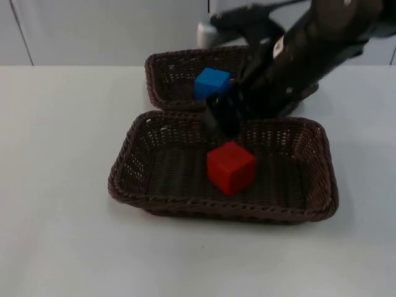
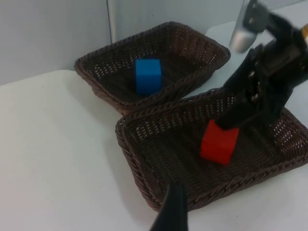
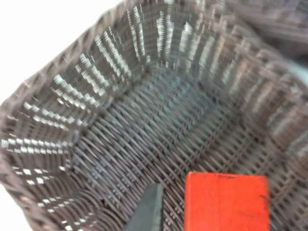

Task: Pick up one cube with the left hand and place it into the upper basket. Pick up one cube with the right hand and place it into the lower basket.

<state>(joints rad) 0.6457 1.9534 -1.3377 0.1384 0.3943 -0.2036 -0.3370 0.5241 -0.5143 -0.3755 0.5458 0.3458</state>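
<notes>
Two dark wicker baskets are sitting on the white table (image 1: 55, 154), one behind the other, their near and far rims touching or almost touching. Starting at the left, the left gripper (image 2: 172, 211) is waiting off to that side, looking across both baskets, with one black fingertip standing in its wrist view; I cannot tell whether its fingers are apart or together. Further along, the upper basket (image 1: 162, 77) is lying against the grey partition wall (image 1: 93, 31), and the blue cube (image 1: 211, 83) is resting inside it on the woven floor. In front of it, the lower basket (image 1: 142, 179) is holding the red cube (image 1: 231, 167), which is sitting slightly turned near the middle of the basket floor. The right gripper (image 1: 224, 114) is hanging just above the red cube, over the far part of the lower basket, its arm reaching in from the right across the upper basket's right end. Its fingers are standing apart and are gripping nothing; the red cube is lying free below them, and the right wrist view is showing the cube's top face beside one black fingertip.
</notes>
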